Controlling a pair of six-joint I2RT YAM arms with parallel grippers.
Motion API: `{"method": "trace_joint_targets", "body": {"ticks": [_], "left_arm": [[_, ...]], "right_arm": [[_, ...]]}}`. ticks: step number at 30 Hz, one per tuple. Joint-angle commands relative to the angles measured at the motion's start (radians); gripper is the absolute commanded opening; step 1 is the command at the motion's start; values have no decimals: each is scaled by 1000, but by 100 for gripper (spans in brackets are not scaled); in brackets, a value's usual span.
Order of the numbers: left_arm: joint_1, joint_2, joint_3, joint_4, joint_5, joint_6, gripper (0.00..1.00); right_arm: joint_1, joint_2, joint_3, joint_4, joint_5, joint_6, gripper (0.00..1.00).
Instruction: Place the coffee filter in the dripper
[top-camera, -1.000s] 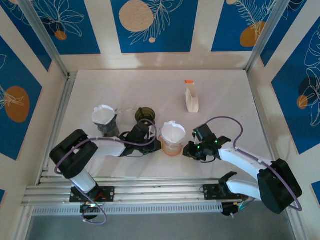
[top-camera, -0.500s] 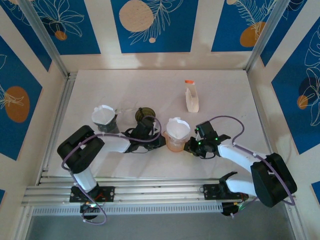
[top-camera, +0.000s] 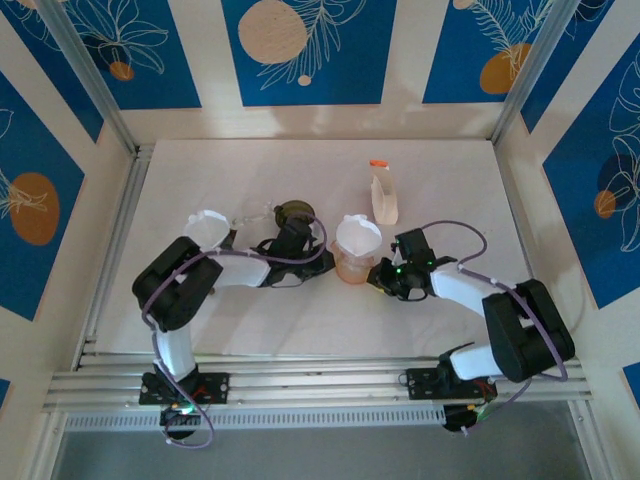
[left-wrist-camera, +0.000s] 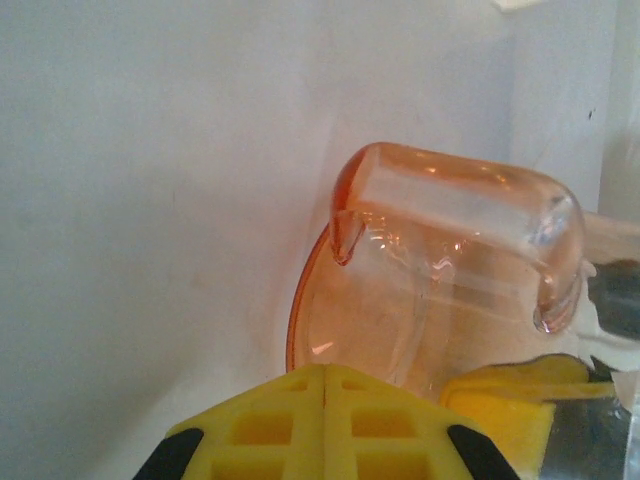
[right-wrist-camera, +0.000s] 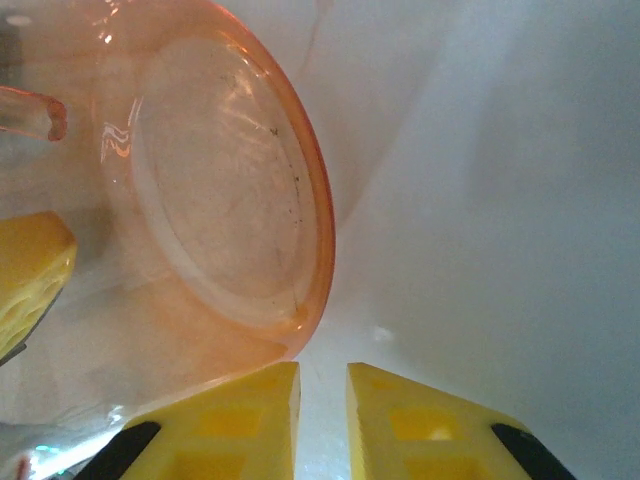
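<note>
The orange see-through dripper stands mid-table with a white coffee filter sitting in its top. My left gripper is shut with nothing in it, its tips against the dripper's round base, below the handle. On the other side my right gripper is open by a narrow gap with nothing between the fingers. Its left finger lies at the dripper's base rim.
A dark dripper with a white filter stands at the left, and a dark round lid-like object sits behind my left arm. A white holder with an orange cap stands behind the orange dripper. The frame walls enclose the table.
Both grippers and the orange dripper between them have moved away from the near edge toward the back of the table. The right jaws narrowed slightly.
</note>
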Motion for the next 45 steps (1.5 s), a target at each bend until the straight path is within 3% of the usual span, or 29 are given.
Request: {"method": "trace_joint_targets", "body": {"ticks": [1,21,33,37,45], "left_arm": [[-9,36,55,16,53,19,0],[63,120,164,-25,45,31,0],[61,74,111,-14,22,-1,1],[58,33,79,-22,-1,-6,10],[37,-64,3,-16,-29,-40,17]], "right_arm": [[-7,62,37,64,-27,-21,20],[-47,242,166,129,-16,-1,22],[-50,88,82,44,59,9,37],[-49,15,61,8,91,14,40],[-45,-123,51,-86,157,29,42]]}}
